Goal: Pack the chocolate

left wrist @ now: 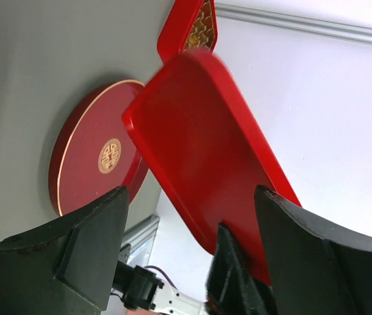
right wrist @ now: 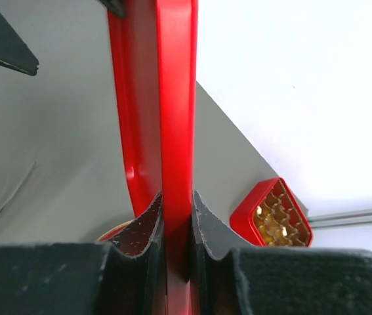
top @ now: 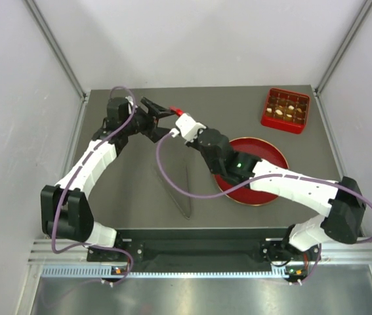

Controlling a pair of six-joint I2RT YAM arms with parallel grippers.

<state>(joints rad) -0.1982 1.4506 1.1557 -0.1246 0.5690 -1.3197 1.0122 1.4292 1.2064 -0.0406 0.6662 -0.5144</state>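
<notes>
My right gripper (right wrist: 176, 197) is shut on the edge of a flat red box lid (right wrist: 172, 98), held upright above the table's far left. In the left wrist view the lid (left wrist: 205, 144) stands between the fingers of my left gripper (left wrist: 192, 190), which is open and not pressing on it. From above, only a red sliver of the lid (top: 176, 110) shows between the left gripper (top: 154, 107) and the right gripper (top: 174, 116). The chocolate (top: 285, 109) sits in the gold cells of a red box (top: 285, 123) at the far right corner, also seen as the box (right wrist: 274, 220).
A round red plate (top: 271, 154) with a gold emblem (left wrist: 110, 155) lies under my right forearm. Thin grey tongs (top: 182, 190) lie on the table to the left of the plate. White walls close off the table at the back and both sides.
</notes>
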